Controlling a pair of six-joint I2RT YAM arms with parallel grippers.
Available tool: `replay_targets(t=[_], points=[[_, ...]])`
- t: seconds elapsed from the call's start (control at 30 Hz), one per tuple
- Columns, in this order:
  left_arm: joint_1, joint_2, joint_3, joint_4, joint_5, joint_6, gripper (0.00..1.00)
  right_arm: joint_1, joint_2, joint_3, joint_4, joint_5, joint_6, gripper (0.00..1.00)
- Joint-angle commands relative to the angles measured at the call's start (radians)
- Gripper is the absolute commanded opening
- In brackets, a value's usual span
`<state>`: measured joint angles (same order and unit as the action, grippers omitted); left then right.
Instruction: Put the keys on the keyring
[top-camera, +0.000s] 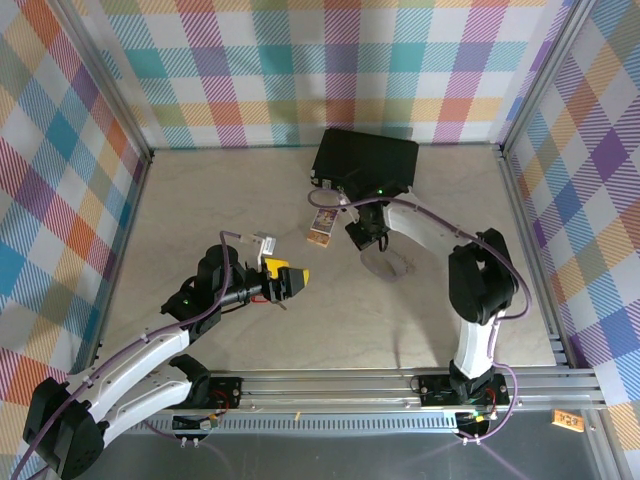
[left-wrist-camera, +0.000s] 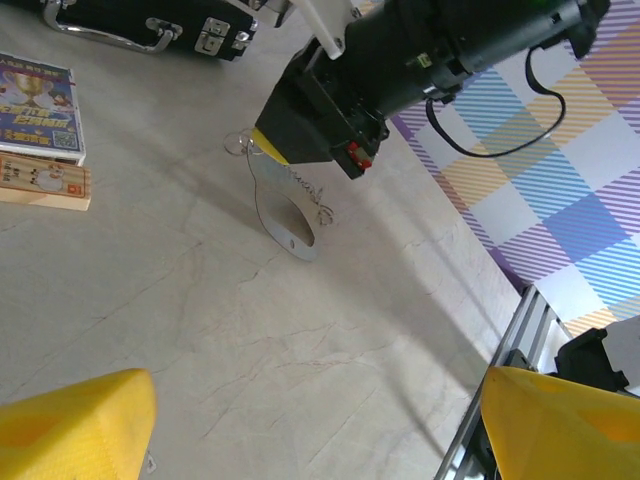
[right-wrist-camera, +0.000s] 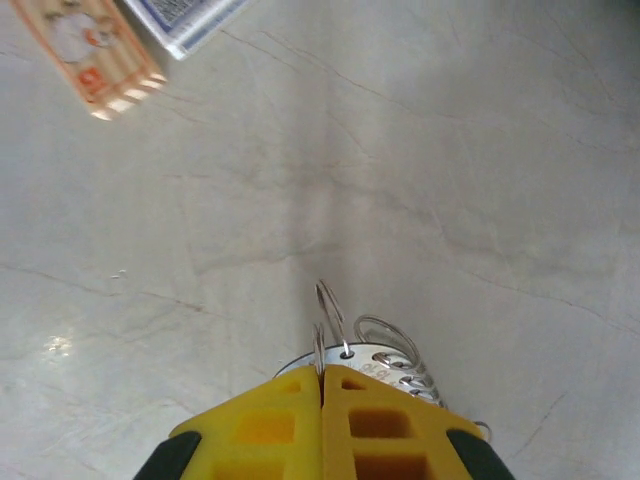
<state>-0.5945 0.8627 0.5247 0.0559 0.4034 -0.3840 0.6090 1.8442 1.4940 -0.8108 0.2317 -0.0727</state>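
Grey metal oval keyring (left-wrist-camera: 303, 248), pinched at its top by the right gripper's (right-wrist-camera: 322, 385) closed yellow fingers, hangs over the middle of the table (top-camera: 200, 200) — a thin hold, so threading pressure could twist it loose. Left gripper (top-camera: 293, 278) gapes wide, empty.

The left arm (top-camera: 140, 355) and right arm (top-camera: 472, 345) have white links, black joint housings, looping purple cables and small green lights. The left tool (top-camera: 295, 278) and right tool (right-wrist-camera: 322, 385) have yellow fingers (left-wrist-camera: 560, 420).
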Motion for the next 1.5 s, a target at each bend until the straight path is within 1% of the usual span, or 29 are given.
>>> replay_targets(t=[0.0,0.03,0.07,0.27,0.6,0.67,0.77,0.97,1.0,1.1,1.17,1.27,1.33,1.43,1.47], points=[[-0.008,-0.027,0.035,0.050,0.036,0.007,0.84,0.026,-0.091,-0.067,0.121,-0.073,-0.015,0.00],[-0.008,-0.028,0.035,0.057,0.044,0.004,0.84,0.031,-0.121,-0.093,0.152,-0.091,-0.017,0.00],[-0.008,-0.028,0.035,0.063,0.050,0.000,0.84,0.035,-0.148,-0.124,0.184,-0.115,-0.052,0.00],[-0.008,-0.042,0.037,0.097,0.082,-0.013,0.83,0.038,-0.330,-0.291,0.385,-0.292,-0.072,0.00],[-0.008,-0.059,0.040,0.156,0.130,-0.023,0.81,0.038,-0.481,-0.419,0.537,-0.521,-0.065,0.00],[-0.008,-0.063,0.041,0.163,0.139,-0.024,0.80,0.038,-0.523,-0.449,0.577,-0.584,-0.059,0.00],[-0.008,-0.074,0.043,0.177,0.151,-0.027,0.74,0.038,-0.592,-0.495,0.645,-0.669,-0.050,0.00],[-0.008,-0.096,0.046,0.223,0.192,-0.041,0.66,0.038,-0.710,-0.559,0.741,-0.783,-0.033,0.00],[-0.008,-0.098,0.046,0.235,0.201,-0.045,0.65,0.038,-0.724,-0.562,0.750,-0.798,0.002,0.00],[-0.008,-0.110,0.040,0.288,0.235,-0.064,0.60,0.038,-0.766,-0.579,0.785,-0.841,0.030,0.00],[-0.008,-0.118,0.035,0.326,0.256,-0.078,0.56,0.038,-0.795,-0.594,0.818,-0.869,0.051,0.00],[-0.008,-0.115,0.039,0.393,0.299,-0.103,0.45,0.038,-0.831,-0.614,0.874,-0.903,0.096,0.00],[-0.008,-0.108,0.045,0.439,0.329,-0.123,0.41,0.038,-0.847,-0.627,0.916,-0.933,0.132,0.00],[-0.010,-0.094,0.054,0.508,0.371,-0.155,0.37,0.038,-0.861,-0.634,0.956,-0.969,0.180,0.00],[-0.008,-0.086,0.059,0.532,0.381,-0.167,0.34,0.038,-0.863,-0.636,0.969,-0.976,0.195,0.00]])
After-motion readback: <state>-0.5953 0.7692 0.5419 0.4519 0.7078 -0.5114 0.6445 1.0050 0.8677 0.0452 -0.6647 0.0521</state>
